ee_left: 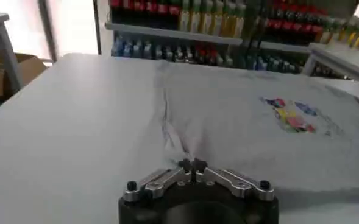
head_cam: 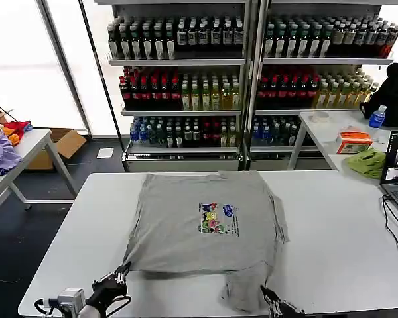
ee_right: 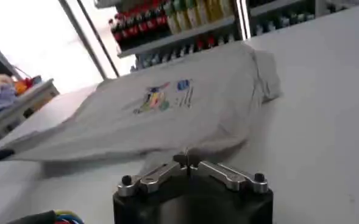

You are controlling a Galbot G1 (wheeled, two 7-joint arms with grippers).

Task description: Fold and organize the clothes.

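From the head view, the light grey polo shirt point(head_cam: 202, 222) lies spread on the white table point(head_cam: 331, 238), roughly in the middle, with its small multicoloured chest print point(head_cam: 217, 218) facing up. The body lies mostly flat with soft wrinkles; the right edge bunches into folds, and a flap of cloth juts toward the near edge on the right. The left gripper point(head_cam: 121, 272) sits at the near left corner of the shirt, its tip touching the hem there. The right gripper point(head_cam: 268, 295) is at the near edge, just beside the jutting flap. On a far-right side table rests a lime-green cloth point(head_cam: 367, 162); shelves of bottles point(head_cam: 186, 79) stand behind.

In the left wrist view, the left gripper point(ee_left: 192, 164) has its fingertips pressed together on a pinch of the shirt point(ee_left: 258, 122) edge, and creases run away from that point across the fabric. The print point(ee_left: 292, 114) shows farther off.

In the right wrist view, the right gripper point(ee_right: 187, 157) has its fingertips closed together at the near hem of the shirt point(ee_right: 167, 115), where the cloth lifts slightly off the table point(ee_right: 325, 122); whether fabric is truly caught between them cannot be told.
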